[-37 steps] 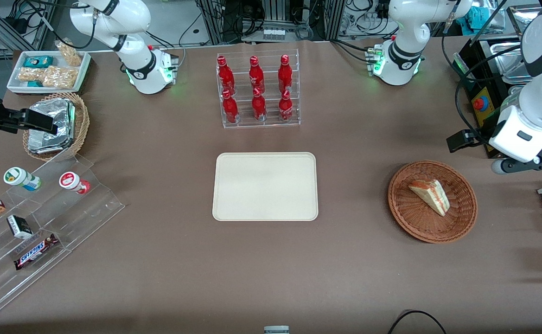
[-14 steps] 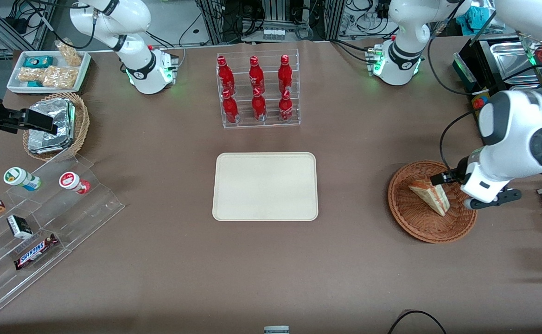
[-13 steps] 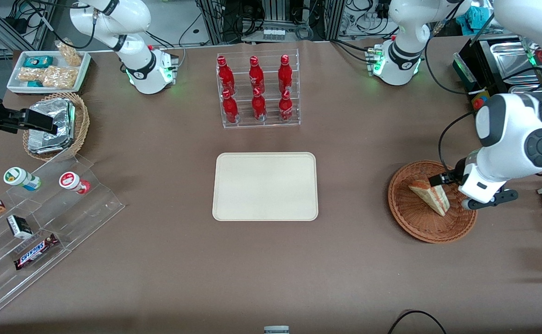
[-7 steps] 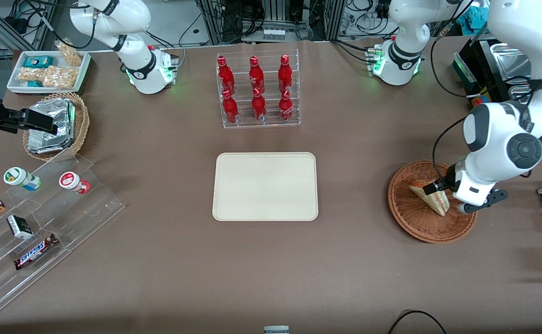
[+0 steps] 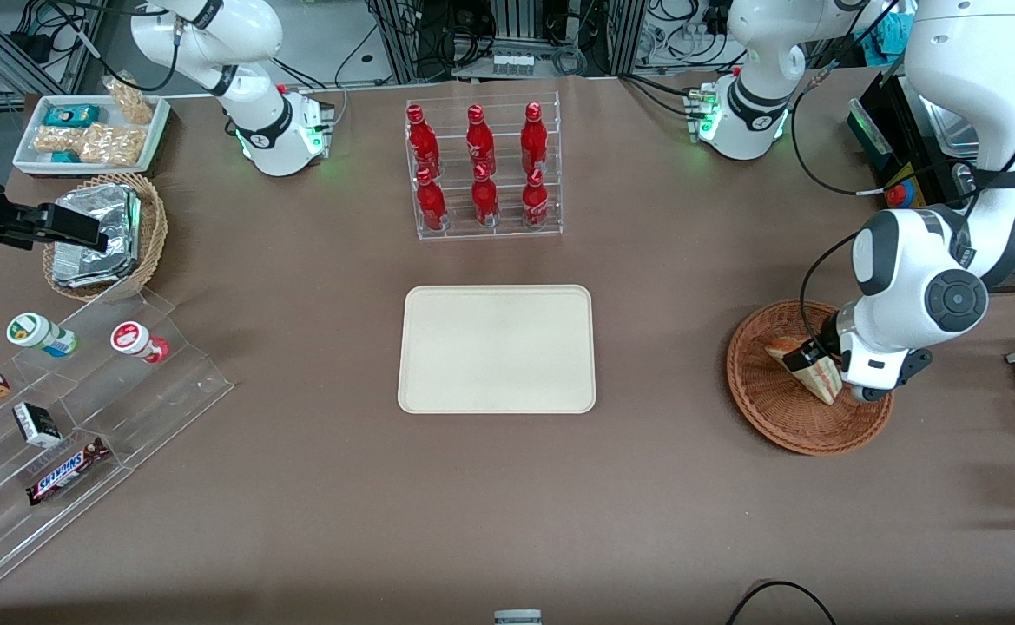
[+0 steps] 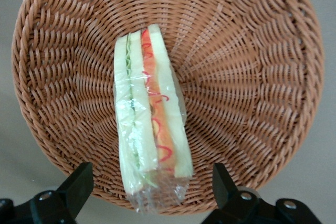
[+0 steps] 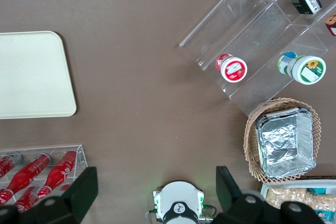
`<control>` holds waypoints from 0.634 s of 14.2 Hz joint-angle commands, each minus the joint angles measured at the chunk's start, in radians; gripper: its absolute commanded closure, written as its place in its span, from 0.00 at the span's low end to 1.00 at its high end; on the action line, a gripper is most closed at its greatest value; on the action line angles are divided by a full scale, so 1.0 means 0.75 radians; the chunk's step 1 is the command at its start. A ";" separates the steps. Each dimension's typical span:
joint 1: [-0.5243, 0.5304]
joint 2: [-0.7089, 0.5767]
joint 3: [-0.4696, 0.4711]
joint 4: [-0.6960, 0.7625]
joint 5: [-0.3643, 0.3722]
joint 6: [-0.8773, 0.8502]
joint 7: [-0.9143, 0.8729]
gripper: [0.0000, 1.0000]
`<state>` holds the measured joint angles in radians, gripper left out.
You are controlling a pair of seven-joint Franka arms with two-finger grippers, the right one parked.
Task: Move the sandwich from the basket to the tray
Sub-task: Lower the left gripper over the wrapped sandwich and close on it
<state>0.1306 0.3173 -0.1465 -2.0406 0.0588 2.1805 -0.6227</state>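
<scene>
We are seeing the gripper (image 6: 149, 192) hanging low over the basket (image 5: 785, 417), fingers (image 6: 79, 184) spread wide on either side of the sandwich (image 6: 149, 124) without touching it. The sandwich is lying in the basket toward the working arm's end of the table (image 5: 299, 486); the tray (image 5: 497, 349) is sitting mid-table, well apart.

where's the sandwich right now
The sandwich lies in the round basket toward the working arm's end of the table, well apart from the tray. The open gripper hovers just above it, fingers either side.
</scene>
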 commanded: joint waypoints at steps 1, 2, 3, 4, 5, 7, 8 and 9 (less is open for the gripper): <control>0.010 0.039 0.021 -0.008 0.016 0.046 -0.037 0.00; 0.012 0.059 0.024 -0.012 0.016 0.072 -0.037 0.00; 0.012 0.080 0.026 -0.012 0.016 0.085 -0.039 0.00; 0.010 0.090 0.036 -0.012 0.016 0.099 -0.053 0.00; 0.010 0.092 0.038 -0.012 0.016 0.099 -0.098 0.07; 0.006 0.101 0.038 -0.010 0.018 0.105 -0.149 0.34; 0.006 0.101 0.038 -0.010 0.018 0.107 -0.151 0.52; 0.006 0.099 0.036 -0.010 0.018 0.108 -0.151 0.67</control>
<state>0.1332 0.3971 -0.1151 -2.0449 0.0588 2.2484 -0.7060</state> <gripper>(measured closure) 0.374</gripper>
